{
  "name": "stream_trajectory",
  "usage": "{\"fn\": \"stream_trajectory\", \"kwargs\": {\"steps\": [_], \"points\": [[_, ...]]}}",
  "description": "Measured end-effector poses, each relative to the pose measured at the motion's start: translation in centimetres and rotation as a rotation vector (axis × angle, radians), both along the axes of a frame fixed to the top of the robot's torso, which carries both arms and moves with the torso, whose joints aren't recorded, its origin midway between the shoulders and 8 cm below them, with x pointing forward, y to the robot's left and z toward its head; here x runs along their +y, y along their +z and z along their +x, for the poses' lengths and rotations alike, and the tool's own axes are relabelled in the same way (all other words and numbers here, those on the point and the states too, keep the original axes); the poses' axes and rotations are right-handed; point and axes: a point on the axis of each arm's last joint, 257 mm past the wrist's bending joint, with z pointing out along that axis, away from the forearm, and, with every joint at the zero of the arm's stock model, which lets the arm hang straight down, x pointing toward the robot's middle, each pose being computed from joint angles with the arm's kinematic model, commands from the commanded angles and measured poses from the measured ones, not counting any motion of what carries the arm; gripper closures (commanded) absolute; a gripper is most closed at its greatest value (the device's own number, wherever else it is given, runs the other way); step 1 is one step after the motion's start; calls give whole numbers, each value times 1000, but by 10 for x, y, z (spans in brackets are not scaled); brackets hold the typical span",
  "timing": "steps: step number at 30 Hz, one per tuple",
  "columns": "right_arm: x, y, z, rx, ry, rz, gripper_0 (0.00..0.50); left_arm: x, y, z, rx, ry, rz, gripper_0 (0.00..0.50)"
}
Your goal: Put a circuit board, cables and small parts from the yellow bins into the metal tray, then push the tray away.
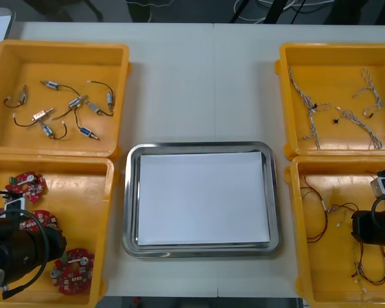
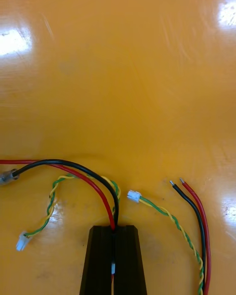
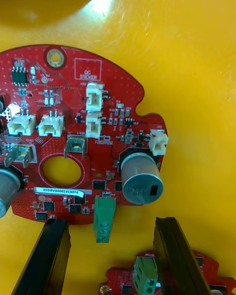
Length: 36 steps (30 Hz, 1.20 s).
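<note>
Fingers of the right claw (image 2: 114, 228) are pressed together on a red and black cable (image 2: 83, 169), low in its yellow bin (image 1: 295, 231), likely so it can lift it. Left claw (image 3: 109, 221) is spread wide over a circuit board (image 3: 73, 128), ready to grab. From above, the front view adds the metal tray (image 1: 129, 192), white inside, waiting on the desk (image 1: 199, 83) between the bins.

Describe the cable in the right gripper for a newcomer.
Near right yellow bin, under the right gripper. The red and black cable arches from between its shut fingers; the white-plugged yellow-green cable and bare-ended red-black pair lie beside them.
</note>
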Motion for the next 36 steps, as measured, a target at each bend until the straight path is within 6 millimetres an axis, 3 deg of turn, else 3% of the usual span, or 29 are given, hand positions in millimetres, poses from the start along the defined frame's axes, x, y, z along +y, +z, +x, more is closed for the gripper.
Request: {"fn": "stream_trajectory", "kwargs": {"steps": [7, 15, 16, 17, 27, 36], "points": [[11, 17, -3, -6, 85, -27, 500, -1, 4, 7, -14, -4, 1, 0], [2, 80, -6, -58, 90, -72, 500, 0, 4, 7, -15, -4, 3, 15], [0, 86, -8, -59, 90, -78, 500, 0, 4, 8, -15, -4, 3, 326], [-1, 92, -10, -61, 89, -84, 500, 0, 4, 8, -15, -4, 3, 500], [21, 133, -39, 6, 170, -52, 500, 3, 5, 9, -21, -3, 16, 500], [52, 177, -39, -36, 306, -114, 500, 5, 6, 9, -19, -6, 24, 500]]}}
